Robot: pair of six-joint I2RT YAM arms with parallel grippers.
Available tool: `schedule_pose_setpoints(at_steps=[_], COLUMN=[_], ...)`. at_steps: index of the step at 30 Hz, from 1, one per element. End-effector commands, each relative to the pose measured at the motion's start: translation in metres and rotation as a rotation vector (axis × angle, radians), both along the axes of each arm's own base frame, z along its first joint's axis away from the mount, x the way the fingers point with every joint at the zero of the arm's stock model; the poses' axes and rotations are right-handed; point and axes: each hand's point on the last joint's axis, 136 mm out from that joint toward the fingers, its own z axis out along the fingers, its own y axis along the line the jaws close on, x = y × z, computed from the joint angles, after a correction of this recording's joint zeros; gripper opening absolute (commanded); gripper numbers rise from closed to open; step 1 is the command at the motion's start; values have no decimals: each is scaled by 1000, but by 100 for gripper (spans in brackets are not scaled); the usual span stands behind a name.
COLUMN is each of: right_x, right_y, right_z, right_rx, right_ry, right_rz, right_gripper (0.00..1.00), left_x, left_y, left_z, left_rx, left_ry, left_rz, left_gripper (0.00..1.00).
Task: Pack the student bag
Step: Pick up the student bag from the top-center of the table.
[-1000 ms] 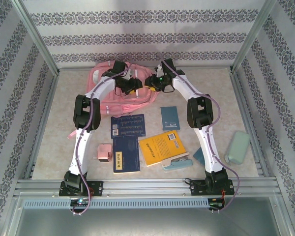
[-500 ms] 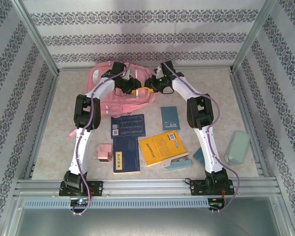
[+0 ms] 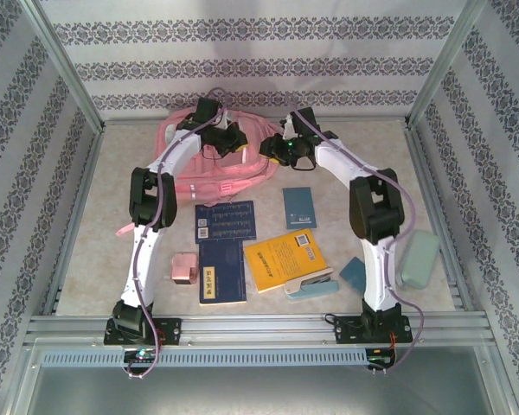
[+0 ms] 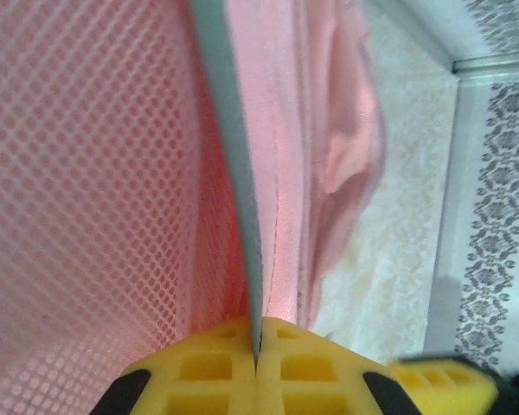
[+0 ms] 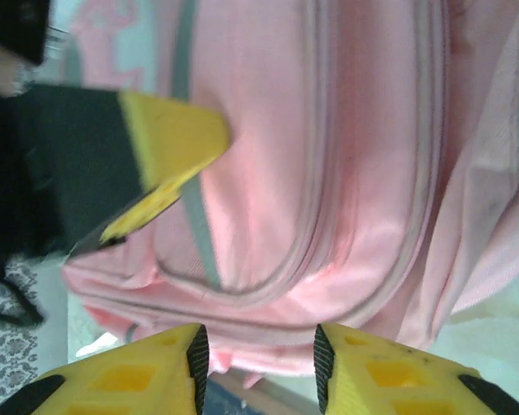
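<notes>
The student bag (image 3: 209, 160), a pink backpack, lies at the back of the table under both grippers. My left gripper (image 3: 228, 138) is over its upper middle. In the left wrist view that gripper (image 4: 258, 356) is shut on a thin grey trim strip (image 4: 233, 173) of the bag, with pink mesh (image 4: 86, 190) to the left. My right gripper (image 3: 274, 149) hovers at the bag's right edge. In the right wrist view it (image 5: 259, 356) is open, its yellow fingers (image 5: 156, 363) apart just off the bag's zipped front pocket (image 5: 329, 156). The left gripper's finger (image 5: 169, 138) shows at upper left there.
In front of the bag lie two dark blue books (image 3: 225, 221) (image 3: 221, 272), a yellow book (image 3: 285, 258), a small blue book (image 3: 299, 207), a pink box (image 3: 185, 268), a light blue stapler-like item (image 3: 311, 285) and a pale green case (image 3: 418, 258) at the right.
My left gripper has shut on the grey trim and drawn toward the back wall. The right arm's elbow swung right, and its gripper shifted slightly right along the bag's edge.
</notes>
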Motion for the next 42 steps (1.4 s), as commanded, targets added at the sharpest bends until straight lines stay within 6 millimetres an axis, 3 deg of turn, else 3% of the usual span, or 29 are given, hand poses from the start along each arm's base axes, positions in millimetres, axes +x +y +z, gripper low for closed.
schedule_pose_setpoints(at_steps=[1,4,11,16,20,26,35,42], right_x=[1,-11,-60,-62,-57,-55,-106,-112], right_y=[-4,1,41,45,61,63,60,66], right_z=[34,21,-14,-36,-25,-36,-53,-65], right_rx=[-10,8,-140,-274,-250,-277,-341,-356], right_ry=[-189,-239,-477,-635,-704,-614,-598,-598], right_rz=[-27,-16,244,276,319,316,398,394], right_gripper=[41,43,48,54,55,50,50,51], left_x=[11,10,5,3,2,4,-3,-15], left_y=[12,12,9,10,8,11,10,9], left_z=[98,114,140,143,139,150,172,194], left_rx=[-44,-66,-123,-130,-143,-157,-188,-213], left_ry=[-159,-167,-168,-156,-132,-144,-153,-166], left_rz=[60,66,79,88,88,106,107,101], left_gripper=[0,0,0,0,0,0,0,0])
